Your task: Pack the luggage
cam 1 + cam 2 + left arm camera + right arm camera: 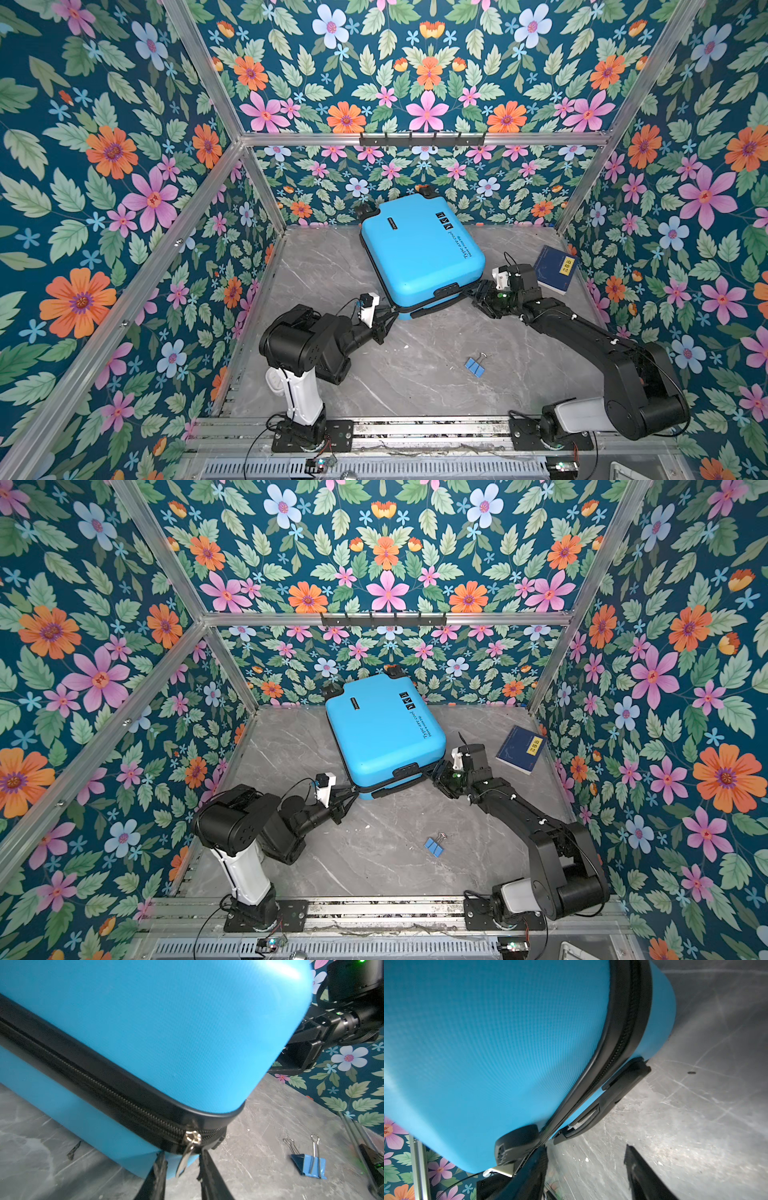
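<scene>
Sky-blue and hard-shelled, your luggage lies flat and shut on the grey table, toward the back wall. Its black zip looks closed along the sides you can see, with the slider at a near corner.

Your left gripper sits at that corner. Its jaws are narrowly apart on either side of the metal pull and not visibly pinching it. Your right gripper is spread wide at the other near corner beside the handle, one finger against the zip band, holding nothing.

The book and binder clip are out on the table, so I judge you are at the unzipping step. Pinch the pull firmly, then draw it along the track while the right arm braces the case against sliding.

Black script on the lid reads roughly "Type are cool". The smaller line under it, the three square stickers and the little black plate are too small to read. The book's yellow label carries dark characters you cannot make out.
</scene>
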Controlling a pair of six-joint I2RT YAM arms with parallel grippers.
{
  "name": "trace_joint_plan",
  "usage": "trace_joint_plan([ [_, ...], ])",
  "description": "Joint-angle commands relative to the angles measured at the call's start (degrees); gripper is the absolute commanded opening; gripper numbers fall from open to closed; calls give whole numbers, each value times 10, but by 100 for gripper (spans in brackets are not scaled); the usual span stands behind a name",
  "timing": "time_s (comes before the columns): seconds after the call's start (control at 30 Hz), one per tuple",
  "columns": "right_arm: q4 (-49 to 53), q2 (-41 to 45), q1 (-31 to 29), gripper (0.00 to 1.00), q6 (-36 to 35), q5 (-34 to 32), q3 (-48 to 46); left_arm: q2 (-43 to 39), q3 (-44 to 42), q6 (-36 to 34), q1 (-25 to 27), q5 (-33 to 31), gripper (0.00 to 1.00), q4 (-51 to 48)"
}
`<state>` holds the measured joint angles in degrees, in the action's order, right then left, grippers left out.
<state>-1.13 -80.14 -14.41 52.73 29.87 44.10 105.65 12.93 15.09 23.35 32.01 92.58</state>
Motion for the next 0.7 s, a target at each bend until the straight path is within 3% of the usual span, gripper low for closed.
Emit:
trace_joint_plan([
  [0.0, -5, -1, -1, 61, 0, -2, -2, 0, 4, 3, 0, 0, 21, 31],
  [0.27, -10, -5, -1, 61, 3, -1, -6, -6, 2, 7, 1, 1, 0, 30],
  [0.67, -82, -31, -18, 57, 49, -8, -36, -28, -5, 24, 2, 7, 0, 15],
])
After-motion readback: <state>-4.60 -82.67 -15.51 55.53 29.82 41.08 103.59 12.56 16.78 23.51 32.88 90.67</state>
